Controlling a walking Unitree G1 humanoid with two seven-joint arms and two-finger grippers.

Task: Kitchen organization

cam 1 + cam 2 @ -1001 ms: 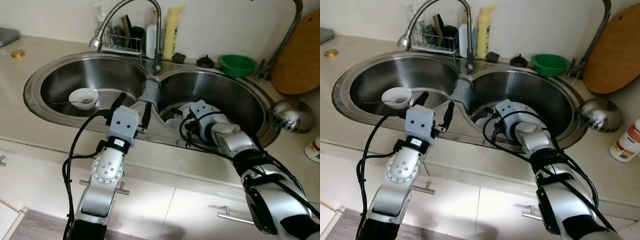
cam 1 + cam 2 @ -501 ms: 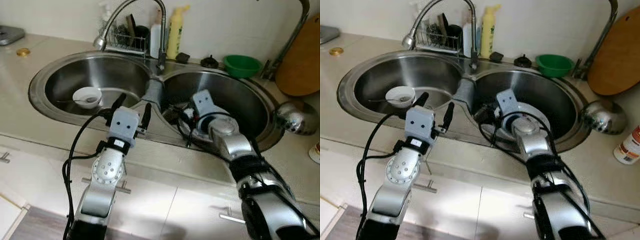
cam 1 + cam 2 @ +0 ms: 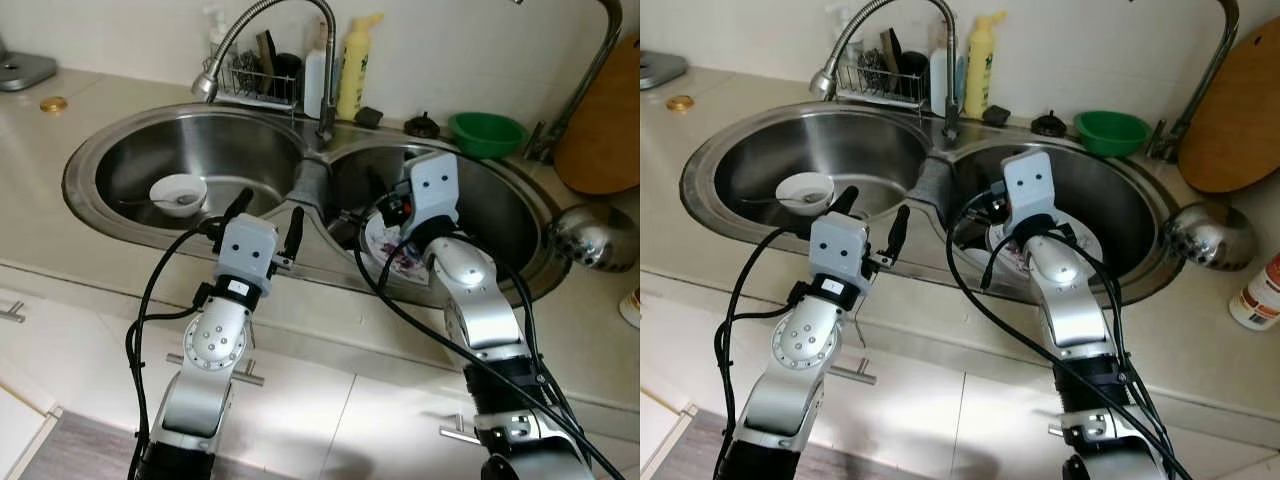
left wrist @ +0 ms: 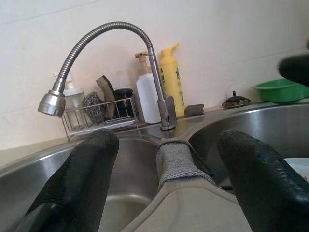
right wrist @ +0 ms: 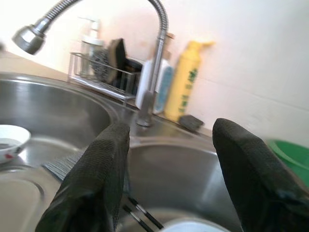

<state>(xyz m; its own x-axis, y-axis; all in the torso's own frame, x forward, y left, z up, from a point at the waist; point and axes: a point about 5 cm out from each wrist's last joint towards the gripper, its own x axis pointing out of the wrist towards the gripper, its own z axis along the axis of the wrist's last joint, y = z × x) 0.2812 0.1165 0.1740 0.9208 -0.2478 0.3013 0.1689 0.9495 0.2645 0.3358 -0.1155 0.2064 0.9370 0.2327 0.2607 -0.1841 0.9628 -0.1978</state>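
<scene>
A small white bowl [image 3: 178,192] with a spoon in it sits in the left basin of the steel double sink [image 3: 120,230]. A white plate [image 3: 392,252] with food stains lies in the right basin, with dark chopsticks [image 5: 137,215] beside it. A grey cloth [image 3: 308,185] is draped over the divider. My left gripper [image 3: 267,214] is open and empty above the sink's front rim, near the divider. My right gripper [image 3: 385,200] is open and empty, raised above the plate and pointing toward the faucet [image 3: 322,70].
Behind the sink stand a wire rack [image 3: 250,78] with scrubbers, a white bottle [image 3: 313,78] and a yellow bottle [image 3: 352,65]. A green bowl [image 3: 487,132], a wooden board [image 3: 605,130] and a steel colander [image 3: 585,232] are at the right. Cabinet doors are below the counter.
My right gripper has risen from low over the plate in the right basin and now points toward the faucet. The left arm has held still. The camera shifted slightly.
</scene>
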